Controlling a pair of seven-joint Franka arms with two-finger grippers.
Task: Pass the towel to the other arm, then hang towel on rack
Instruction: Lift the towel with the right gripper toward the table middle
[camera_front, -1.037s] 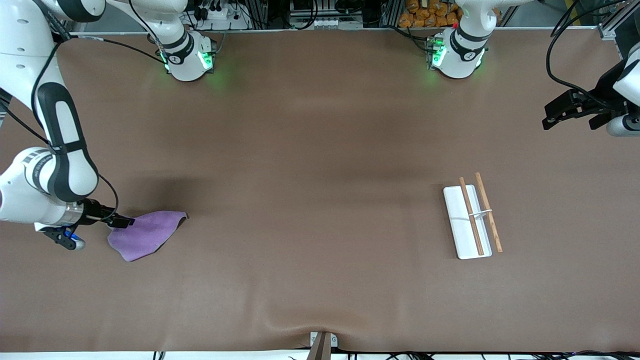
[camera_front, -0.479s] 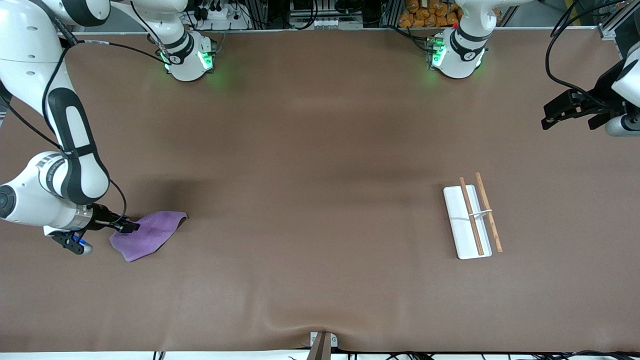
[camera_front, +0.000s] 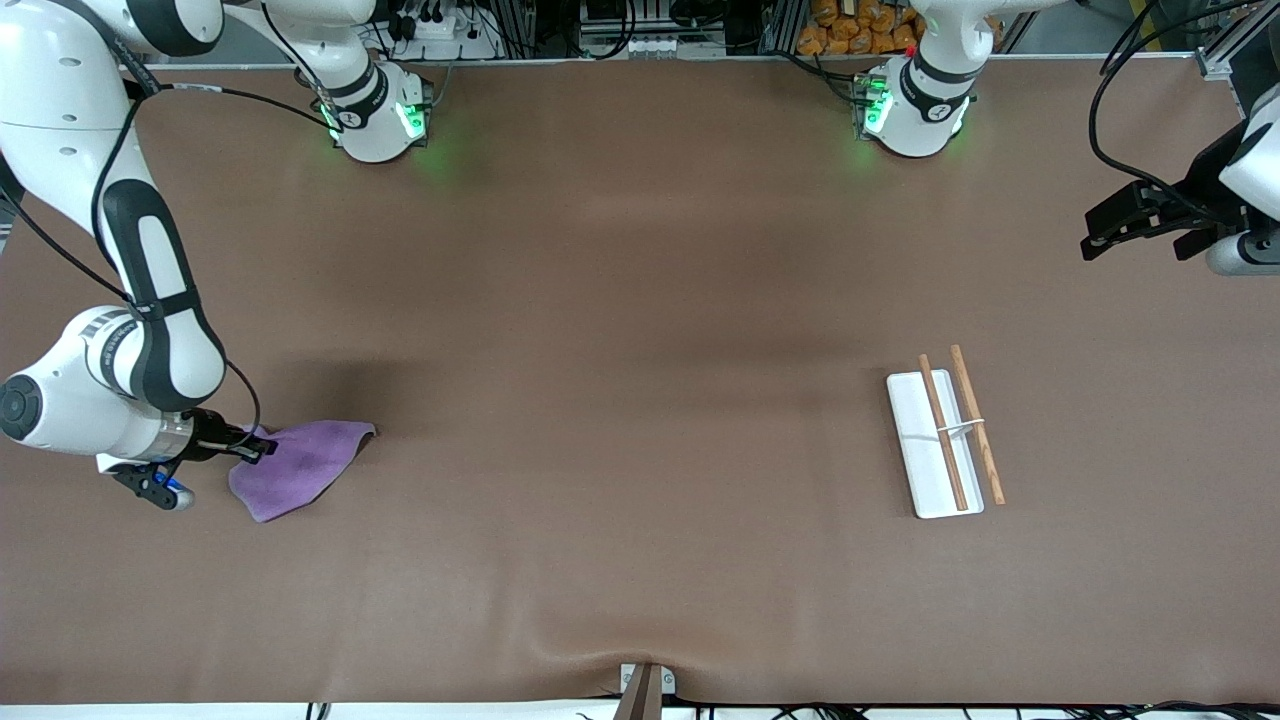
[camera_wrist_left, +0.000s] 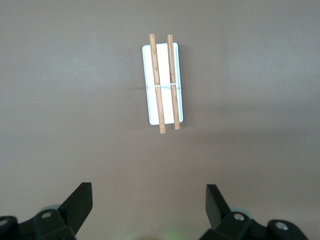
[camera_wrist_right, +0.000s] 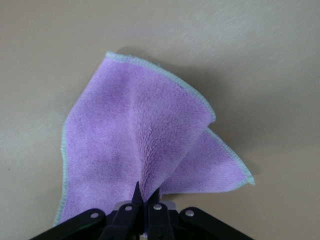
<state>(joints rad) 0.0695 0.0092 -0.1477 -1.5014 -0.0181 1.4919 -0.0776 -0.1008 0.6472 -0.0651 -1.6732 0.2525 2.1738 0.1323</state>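
The right gripper (camera_front: 262, 447) is pinched on a fold at the edge of the towel (camera_front: 300, 467), which spreads out from its tips on the table. The left gripper (camera_front: 1100, 235) waits with fingers wide apart, the rack (camera_wrist_left: 163, 82) on the table below and ahead of it.

A big brown table cover (camera_front: 640, 300) lies flat. At the edge nearest the front camera, a small grey clamp (camera_front: 645, 685) pinches it, and the cover wrinkles there.

Purple towel (camera_front: 300, 465) with a pale mint edge, plain brown table (camera_front: 640, 300), white rack (camera_front: 930, 445) base carrying two light-brown wooden rods (camera_front: 965, 425).
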